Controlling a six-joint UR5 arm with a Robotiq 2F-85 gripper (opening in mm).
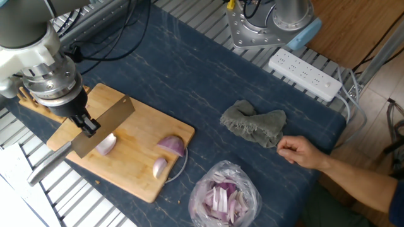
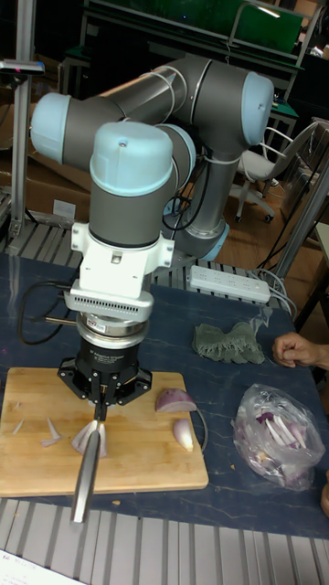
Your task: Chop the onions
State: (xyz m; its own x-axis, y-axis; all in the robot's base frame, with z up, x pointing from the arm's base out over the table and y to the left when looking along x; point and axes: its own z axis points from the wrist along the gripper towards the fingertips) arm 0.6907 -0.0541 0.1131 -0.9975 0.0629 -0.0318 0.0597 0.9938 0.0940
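The gripper (image 1: 86, 122) is clamped on the blade of a cleaver (image 1: 101, 128) near the handle, its fingers closed on the flat steel, and the broad blade slants across the left part of the wooden cutting board (image 1: 136, 170). In the tall fixed view the gripper (image 2: 102, 395) points straight down and the cleaver (image 2: 87, 462) hangs below it, seen edge-on, with its long steel handle reaching past the near edge of the cutting board (image 2: 137, 471).

The blade's lower edge sits on or just above one onion wedge (image 1: 105, 144) on the left side of the board; from these views it is hard to tell whether the steel is touching it. Two more onion wedges lie to the right on the board: a larger purple-skinned one (image 1: 172, 145) near the right edge and a smaller pale one (image 1: 160, 167) just below it. In the tall fixed view a few thin slivers (image 2: 47, 433) lie on the board's left part.

A clear plastic bag (image 1: 223, 196) of cut onion pieces rests on the dark blue table cover (image 1: 189, 82), just right of the board. A grey-green cloth (image 1: 254, 124) lies crumpled further right, and a person's hand (image 1: 302, 152) rests on the table near it. A white power strip (image 1: 305, 74) lies along the far edge, beside the arm's base
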